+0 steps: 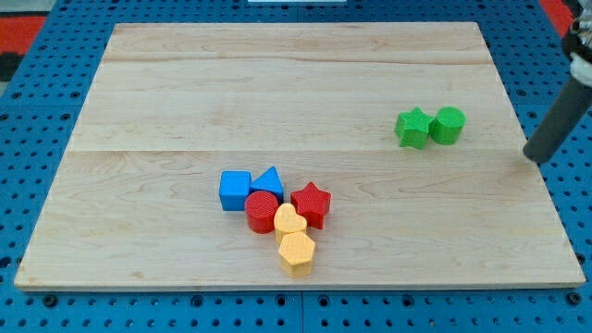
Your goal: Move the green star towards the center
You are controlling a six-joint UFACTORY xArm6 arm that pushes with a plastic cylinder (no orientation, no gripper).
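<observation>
Eight blocks lie on the wooden surface (185, 92). Toward the view's bottom, left of centre, a blue cube (234, 191), a blue triangular block (269, 180), a red cylinder (263, 212), a yellow heart-shaped block (289, 221), a yellow hexagonal block (297, 253) and a red star (311, 203) crowd together. Well apart, at the view's right, sits the green star (413, 128), ridged and bright, one point aimed at the view's top; no long axis stands out. It touches a green cylinder (448, 124) on its right. My tip (531, 156) rests further right, near the surface's edge, clear of both greens. No claw exists; it ends as a bare rod.
</observation>
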